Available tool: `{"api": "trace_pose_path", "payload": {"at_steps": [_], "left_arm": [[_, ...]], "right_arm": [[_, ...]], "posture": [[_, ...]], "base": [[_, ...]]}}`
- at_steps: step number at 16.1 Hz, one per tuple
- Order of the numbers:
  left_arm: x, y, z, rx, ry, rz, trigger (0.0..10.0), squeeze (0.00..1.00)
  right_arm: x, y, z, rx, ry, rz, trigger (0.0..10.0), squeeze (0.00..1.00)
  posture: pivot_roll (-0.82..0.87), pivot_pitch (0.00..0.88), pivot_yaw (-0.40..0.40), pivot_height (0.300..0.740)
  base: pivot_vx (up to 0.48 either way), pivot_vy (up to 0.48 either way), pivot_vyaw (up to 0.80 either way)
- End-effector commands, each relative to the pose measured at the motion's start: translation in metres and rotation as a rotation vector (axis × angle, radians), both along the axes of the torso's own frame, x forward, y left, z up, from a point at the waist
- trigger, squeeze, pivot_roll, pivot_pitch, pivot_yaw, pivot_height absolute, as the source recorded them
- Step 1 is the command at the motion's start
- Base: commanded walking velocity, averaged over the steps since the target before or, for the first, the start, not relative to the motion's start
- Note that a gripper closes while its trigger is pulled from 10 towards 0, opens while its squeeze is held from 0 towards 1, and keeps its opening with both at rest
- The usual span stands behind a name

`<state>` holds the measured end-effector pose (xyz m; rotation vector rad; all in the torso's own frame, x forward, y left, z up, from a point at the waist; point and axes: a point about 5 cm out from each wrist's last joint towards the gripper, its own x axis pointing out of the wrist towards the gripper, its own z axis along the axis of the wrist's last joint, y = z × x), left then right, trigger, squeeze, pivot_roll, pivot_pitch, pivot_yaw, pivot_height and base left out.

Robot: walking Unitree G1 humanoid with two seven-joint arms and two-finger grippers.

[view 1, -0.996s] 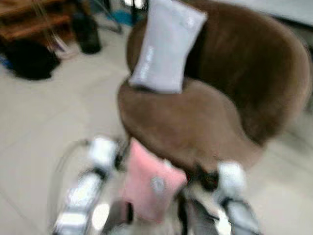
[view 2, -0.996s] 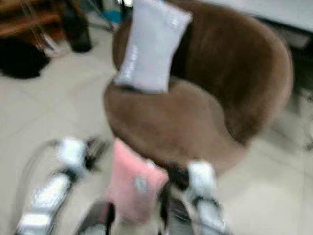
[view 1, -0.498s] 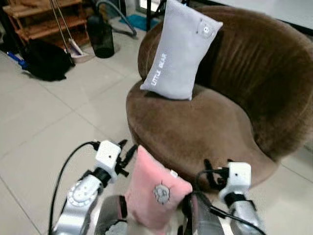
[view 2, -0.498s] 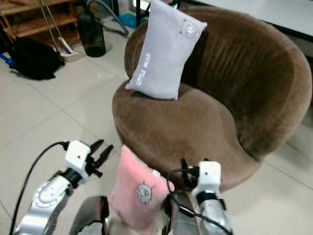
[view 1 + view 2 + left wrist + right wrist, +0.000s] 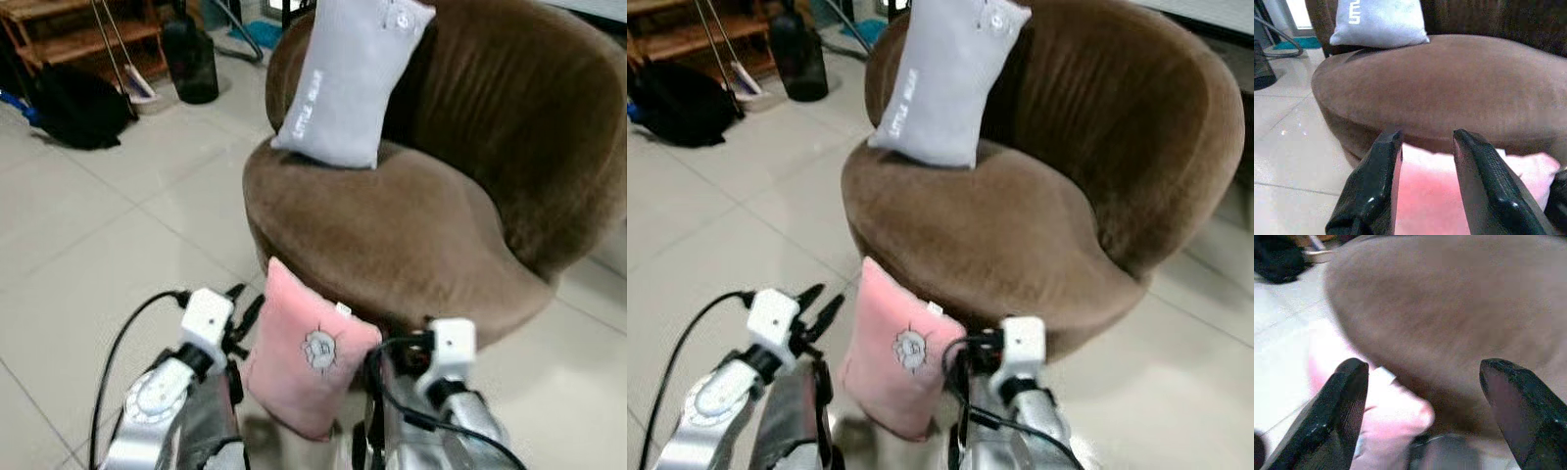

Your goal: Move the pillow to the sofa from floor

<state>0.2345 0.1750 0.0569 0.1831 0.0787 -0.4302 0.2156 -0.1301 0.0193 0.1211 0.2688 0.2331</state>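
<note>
The pink pillow (image 5: 309, 360) stands upright between the two arms, just in front of the brown sofa (image 5: 411, 225), its long axis running up and down with the top leaning slightly toward the seat. A small embroidered face shows on its front panel. Its lower end rests on the floor between the robot's forearms.

The left claw (image 5: 240, 311) sits just beside the pillow's left edge, and in the left wrist view its two black fingers (image 5: 1374, 191) stand apart with the pink fabric lying between and beyond them. The right claw (image 5: 1425, 396) is at the pillow's right edge; its fingers (image 5: 1344, 404) are spread wide, with the pillow's corner in the gap and the sofa's seat front filling the background. Neither claw looks pinched on the fabric; the pillow appears propped on the floor against the sofa rather than gripped by fingers.

The seat lies directly ahead of and above the pillow, so the coming move is likely a lift up and forward over the seat's front lip. Both arms are about equally near.

A grey pillow (image 5: 348, 78) already leans against the sofa's back, to the left of the seat's middle, leaving the centre and right of the cushion free.
</note>
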Motion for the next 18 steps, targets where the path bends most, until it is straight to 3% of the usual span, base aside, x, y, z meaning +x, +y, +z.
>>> {"api": "trace_pose_path", "payload": {"at_steps": [1,5,7,13,17,18], "left_arm": [[-0.001,0.005,0.006,0.016,-0.032,0.007,10.0,0.0],[-0.005,0.018,0.015,0.078,-0.04,-0.037,10.0,0.0],[-0.008,0.024,0.02,0.091,-0.032,-0.083,10.0,0.0],[-0.005,0.027,0.042,0.117,-0.046,-0.196,10.0,0.0],[-0.004,0.02,0.05,0.09,-0.026,-0.283,10.0,0.0],[-0.004,0.019,0.053,0.081,-0.02,-0.307,10.0,0.0]], "right_arm": [[0.004,0.008,-0.002,0.029,0.007,0.047,10.0,1.0],[0.027,0.028,-0.007,0.051,0.014,0.111,10.0,1.0],[0.039,0.03,-0.007,0.039,0.0,0.096,10.0,1.0],[0.069,0.015,0.003,-0.088,-0.085,-0.051,10.0,1.0],[0.077,0.01,-0.006,-0.226,-0.004,-0.059,10.0,1.0],[0.08,0.01,-0.005,-0.222,0.007,-0.08,10.0,1.0]], "posture": [[0.11,0.142,-0.031,0.507],[0.18,0.213,-0.028,0.507],[0.21,0.241,-0.015,0.507],[0.26,0.282,0.016,0.507],[0.27,0.286,0.026,0.507],[0.29,0.289,0.034,0.507]], "base": [[0.0,0.0,0.0],[0.0,0.0,0.0],[0.0,0.0,0.0],[0.0,0.0,0.0],[0.0,0.0,0.0],[0.0,0.0,0.0]]}}
